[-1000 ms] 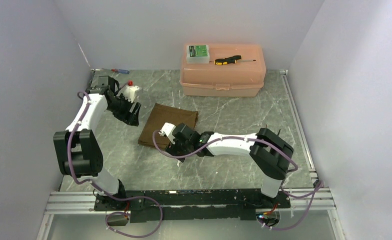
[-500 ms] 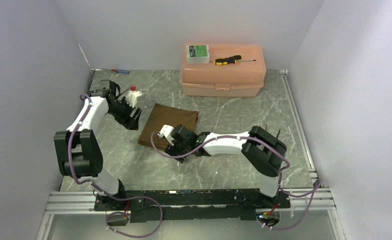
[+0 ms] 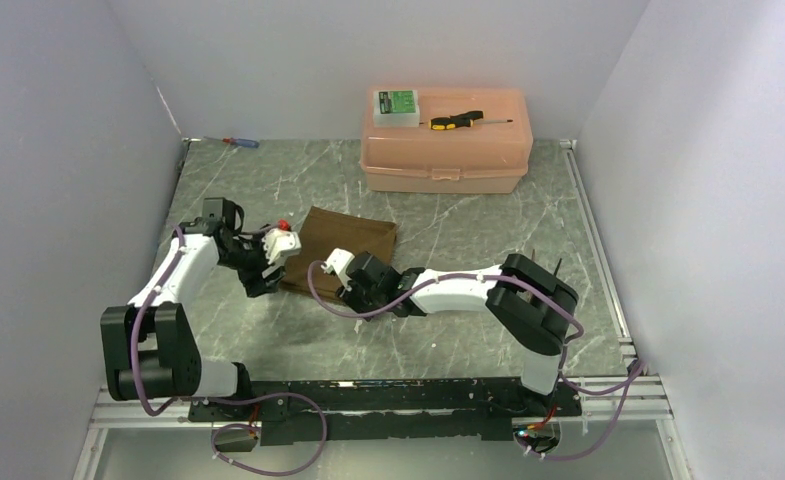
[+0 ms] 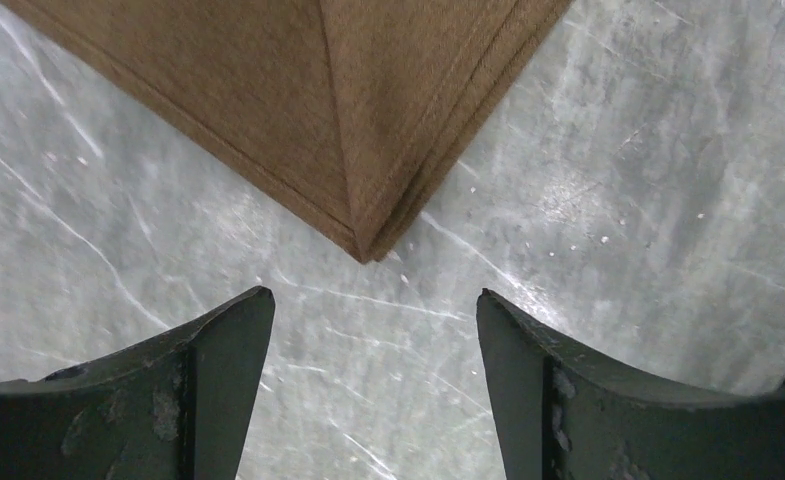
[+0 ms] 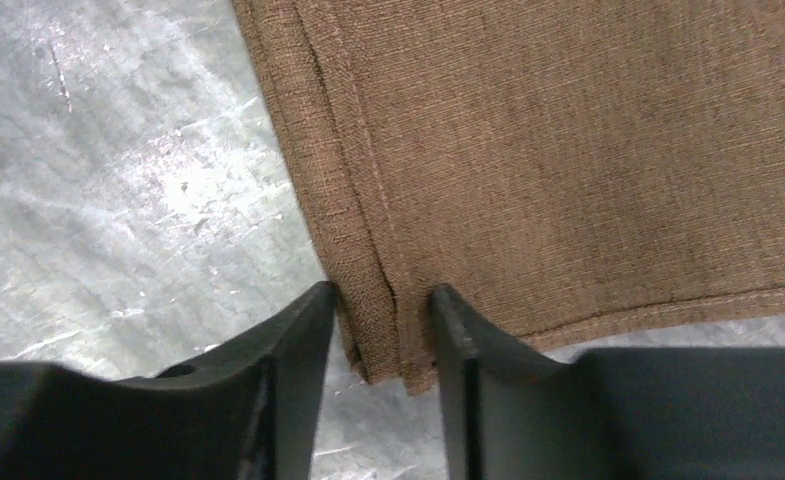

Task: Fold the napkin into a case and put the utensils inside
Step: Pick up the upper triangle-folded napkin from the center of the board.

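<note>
While the left gripper (image 4: pixel 373 300) was held low over the table (image 4: pixel 618 250) with its jaws spread wide, one corner of the napkin (image 4: pixel 268 100) lay straight ahead of it. The tip stopped just short of the gap between the jaws and touched neither of them. That corner showed several stacked layers of brown cloth, and a diagonal fold line ran back from the tip, away from the gripper.

The right gripper (image 5: pixel 380 292) sat at a different corner of the same napkin. Its jaws stood close together with a narrow strip of the folded edge between them. One jaw was against the cloth's outer edge with bare table beside it, and the other rested on the cloth itself. Whether they truly pinched the strip or only flanked it could not be told. The rest of the napkin spread flat ahead of this gripper and off to its right.

From above, the napkin lay between the two grippers, each at one of its near corners. Well beyond both grippers, at the far side of the table, stood a pink box (image 3: pixel 446 160). A yellow-handled screwdriver (image 3: pixel 456 120) and a small green-labelled box (image 3: pixel 396 105) rested on its lid. Far ahead of the left gripper, at the table's back edge, lay a blue-and-red screwdriver (image 3: pixel 240 142).
</note>
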You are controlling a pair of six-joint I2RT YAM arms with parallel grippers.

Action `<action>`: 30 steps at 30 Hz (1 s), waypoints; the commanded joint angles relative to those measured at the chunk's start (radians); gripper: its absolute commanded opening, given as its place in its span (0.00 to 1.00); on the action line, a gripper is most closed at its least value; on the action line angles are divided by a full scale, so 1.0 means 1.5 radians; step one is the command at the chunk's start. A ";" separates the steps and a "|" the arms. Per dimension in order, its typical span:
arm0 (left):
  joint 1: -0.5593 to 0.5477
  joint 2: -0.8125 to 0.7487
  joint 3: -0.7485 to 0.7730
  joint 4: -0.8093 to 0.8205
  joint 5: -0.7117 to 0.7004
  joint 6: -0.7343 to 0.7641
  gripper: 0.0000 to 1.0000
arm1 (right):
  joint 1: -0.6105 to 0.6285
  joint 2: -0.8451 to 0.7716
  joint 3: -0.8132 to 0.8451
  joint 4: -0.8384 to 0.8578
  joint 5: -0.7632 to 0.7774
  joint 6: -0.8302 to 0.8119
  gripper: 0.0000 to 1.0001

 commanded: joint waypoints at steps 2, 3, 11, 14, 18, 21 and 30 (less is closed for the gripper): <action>-0.018 -0.025 0.009 0.030 0.067 0.088 0.79 | -0.008 0.018 -0.017 0.026 0.030 0.032 0.38; -0.024 -0.024 0.000 0.037 0.067 0.089 0.80 | -0.009 0.016 -0.020 0.033 0.036 0.036 0.35; -0.091 -0.094 -0.158 0.164 0.028 0.115 0.80 | -0.021 0.012 -0.062 0.073 0.065 0.032 0.24; -0.100 -0.125 -0.213 0.247 0.016 0.130 0.81 | -0.021 0.009 -0.069 0.076 0.063 0.042 0.19; -0.102 -0.183 -0.307 0.397 0.014 0.154 0.85 | -0.028 0.003 -0.069 0.078 0.048 0.054 0.11; -0.111 -0.214 -0.358 0.435 0.023 0.199 0.86 | -0.035 0.001 -0.063 0.066 0.039 0.052 0.00; -0.153 -0.225 -0.404 0.604 -0.038 0.103 0.84 | -0.045 -0.023 -0.056 0.042 0.016 0.040 0.00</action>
